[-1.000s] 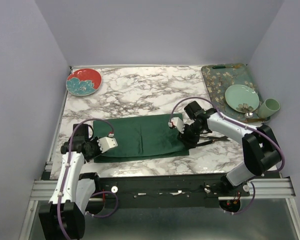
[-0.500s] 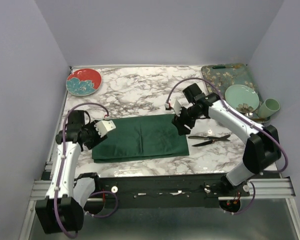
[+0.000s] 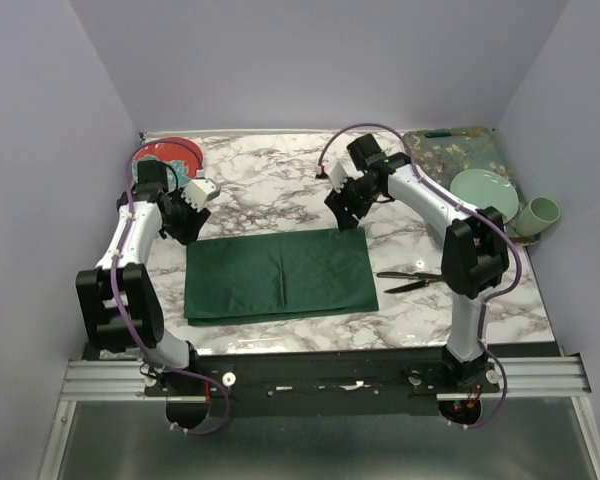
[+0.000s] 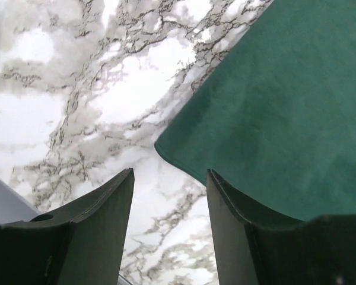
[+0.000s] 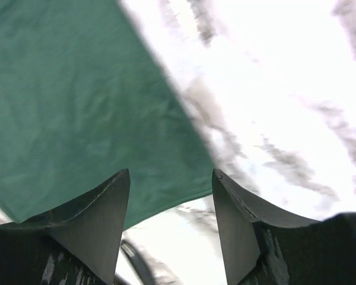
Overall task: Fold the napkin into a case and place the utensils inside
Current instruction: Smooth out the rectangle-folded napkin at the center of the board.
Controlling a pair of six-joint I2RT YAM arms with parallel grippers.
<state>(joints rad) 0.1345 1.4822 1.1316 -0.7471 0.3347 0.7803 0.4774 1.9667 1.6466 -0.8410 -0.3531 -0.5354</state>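
The dark green napkin (image 3: 280, 274) lies flat as a folded rectangle on the marble table, near the front. My left gripper (image 3: 185, 226) is open and empty above the napkin's far left corner (image 4: 166, 144). My right gripper (image 3: 346, 214) is open and empty above the napkin's far right corner (image 5: 184, 148). Two slim black utensils (image 3: 417, 280) lie crossed on the table just right of the napkin; a dark tip of one (image 5: 136, 261) shows blurred in the right wrist view.
A red floral plate (image 3: 166, 156) sits at the far left corner, partly behind the left arm. A teal floral tray (image 3: 450, 160) at the far right holds a pale green plate (image 3: 484, 193); a green cup (image 3: 539, 213) stands beside it.
Both grippers have lifted off the napkin's front edge and swung back to its far corners. The napkin now lies flat and folded in half.
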